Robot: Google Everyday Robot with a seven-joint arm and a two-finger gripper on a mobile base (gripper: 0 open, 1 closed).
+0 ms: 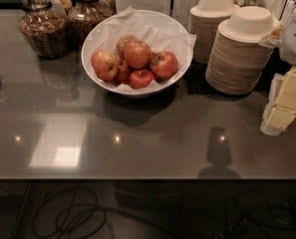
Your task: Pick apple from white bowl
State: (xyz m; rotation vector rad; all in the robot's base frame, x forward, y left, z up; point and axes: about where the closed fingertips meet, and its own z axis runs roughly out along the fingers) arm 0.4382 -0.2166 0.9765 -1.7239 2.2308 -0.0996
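Nearest me, the glossy counter point(147, 143) runs below the white bowl point(102, 83), upper centre. The apple point(137, 54) tops the pile inside, other apples point(163, 64) pressed against it. Tan bowl stacks point(237, 59) crowd its right. The gripper point(294, 34) sits at the right edge; it is open. Jars point(43, 31) stand upper left.

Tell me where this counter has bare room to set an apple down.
The broad front strip of the glossy grey counter, between the large white paper-lined bowl and the near edge, is bare. Crowded: glass jars in wicker behind-left, stacks of tan disposable bowls to the right, and the robot's gripper at the right edge.
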